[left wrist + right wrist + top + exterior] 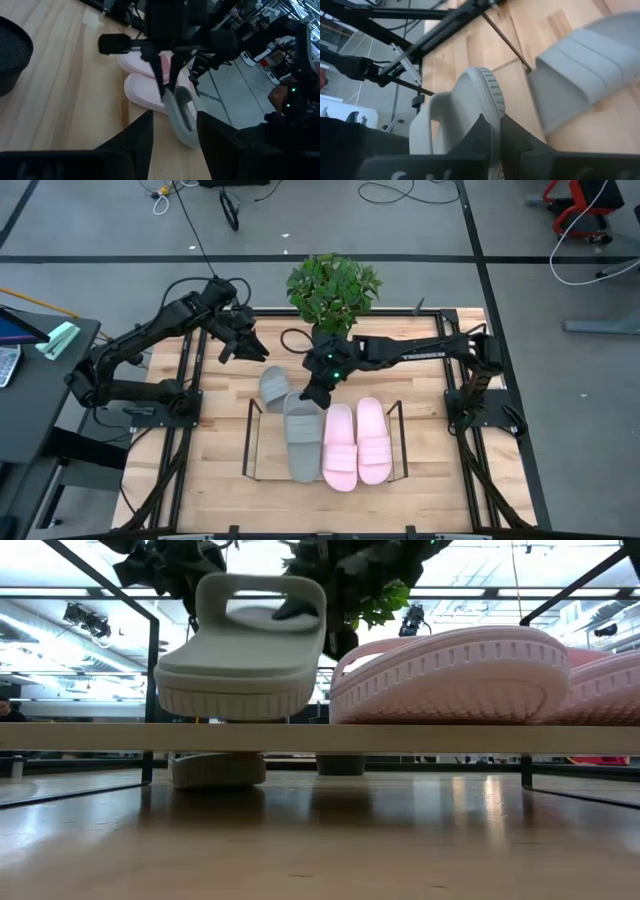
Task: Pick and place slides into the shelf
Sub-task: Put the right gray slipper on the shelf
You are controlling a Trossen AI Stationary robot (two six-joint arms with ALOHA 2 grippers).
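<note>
2 pale pink slides (357, 442) on shelf (250, 442) | right gripper (309, 392) pinching grey slide (302, 435) | left gripper (240, 343) parted, empty

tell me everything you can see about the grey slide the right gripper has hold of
The grey slide is an open-toe slip-on of matte, foam-like material, with one wide strap and a ribbed edge around its thick sole. It is tilted over the shelf, lengthwise, immediately beside the pale pink slides. The right gripper is shut on its far end, the rim pinched between the dark fingers. The second grey slide lies close by on the table, outside the shelf.
</note>
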